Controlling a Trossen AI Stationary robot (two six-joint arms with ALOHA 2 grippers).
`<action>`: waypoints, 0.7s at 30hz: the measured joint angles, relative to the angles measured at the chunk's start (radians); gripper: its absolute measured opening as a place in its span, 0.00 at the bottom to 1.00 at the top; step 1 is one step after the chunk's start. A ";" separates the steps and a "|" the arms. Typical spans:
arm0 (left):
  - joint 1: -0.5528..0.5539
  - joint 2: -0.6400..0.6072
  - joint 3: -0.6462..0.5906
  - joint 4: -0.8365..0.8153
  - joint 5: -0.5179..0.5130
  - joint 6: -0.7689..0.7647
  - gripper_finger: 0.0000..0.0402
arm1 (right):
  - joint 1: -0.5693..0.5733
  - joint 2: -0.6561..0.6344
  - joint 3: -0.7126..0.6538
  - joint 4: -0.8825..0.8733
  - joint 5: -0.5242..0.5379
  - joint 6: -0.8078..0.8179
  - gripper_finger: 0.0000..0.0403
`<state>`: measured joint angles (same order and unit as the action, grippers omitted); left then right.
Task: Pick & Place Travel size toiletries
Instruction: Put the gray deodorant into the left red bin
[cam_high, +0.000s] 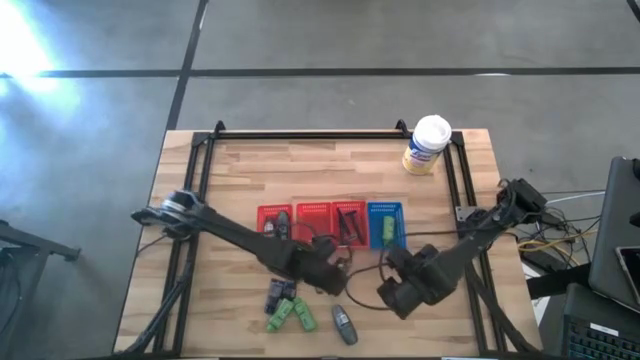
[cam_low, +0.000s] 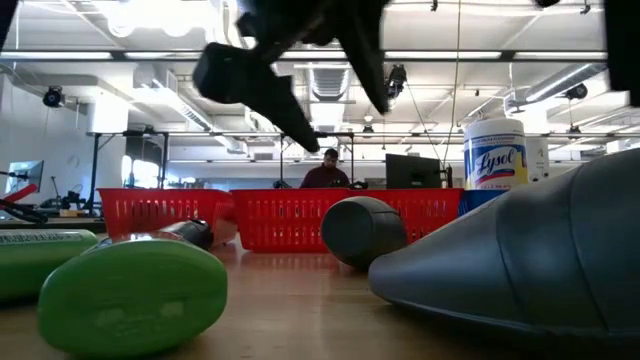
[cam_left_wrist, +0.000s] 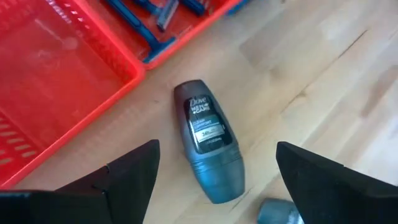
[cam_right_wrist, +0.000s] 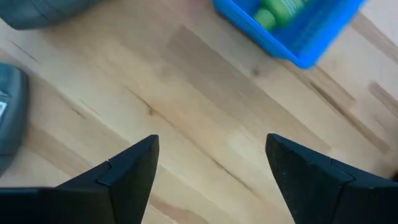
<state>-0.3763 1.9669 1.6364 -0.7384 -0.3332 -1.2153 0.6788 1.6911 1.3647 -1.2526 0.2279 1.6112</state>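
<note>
My left gripper (cam_left_wrist: 217, 149) is open above a grey oval bottle (cam_left_wrist: 208, 146) that lies flat on the wooden table, one finger on either side of it and not touching it. In the high view this gripper (cam_high: 330, 275) is at the table's middle, near the front. My right gripper (cam_right_wrist: 211, 140) is open and empty over bare wood, to the right of the left one (cam_high: 392, 290). Green tubes (cam_high: 292, 316), dark packets (cam_high: 278, 293) and another grey bottle (cam_high: 343, 325) lie near the front edge. The blue basket (cam_high: 386, 222) holds a green tube (cam_right_wrist: 277, 9).
Three red baskets (cam_high: 313, 220) and the blue one stand in a row at mid-table; one red basket holds razors (cam_left_wrist: 155, 18). A white-lidded tub (cam_high: 428, 145) stands at the far right. A person (cam_low: 327, 170) sits in the room beyond the table.
</note>
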 joint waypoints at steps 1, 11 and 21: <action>0.000 0.032 0.049 -0.047 0.004 0.016 0.82 | 0.019 -0.006 0.000 -0.010 0.000 0.030 0.74; -0.001 0.245 0.318 -0.238 0.077 0.067 0.87 | 0.176 -0.035 0.000 -0.058 0.027 0.299 0.86; -0.002 0.282 0.287 -0.199 0.100 0.064 0.87 | 0.233 -0.035 -0.002 -0.058 0.035 0.398 0.88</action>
<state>-0.3783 2.2494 1.9233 -0.9372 -0.2334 -1.1514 0.9123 1.6562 1.3628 -1.3109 0.2630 2.0096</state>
